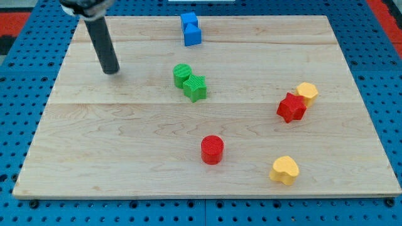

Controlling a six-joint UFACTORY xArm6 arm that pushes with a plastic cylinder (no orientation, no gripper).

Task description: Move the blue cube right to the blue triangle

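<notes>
Toward the upper left of the frame, my tip (pixel 111 71) rests on the desk (pixel 125 157), well apart from every block. The tool is a bare rod with nothing to open or close, and it touches nothing. By my judgement the push has not begun: this is the approach step.

Moving right, a green cylinder (pixel 181 74) and a green star-like block (pixel 196 88) sit touching near the middle. Above them, at the top edge of the desk, two blue blocks sit pressed together: the upper one looks like the blue cube (pixel 193 35), the lower one I take for the blue triangle, though its shape is hard to make out at this angle. Since they seem to touch, I cannot tell how much pushing is left; the next move likely calls for bringing my tip round to the cube's left side without disturbing the green pair.

Lower centre stands a red cylinder (pixel 212 149). Further right lie a red star (pixel 291 107) touching a yellow block (pixel 307 93), and a yellow heart (pixel 284 169) near the lower right. The arm above the rod is cut off by the frame's top.
</notes>
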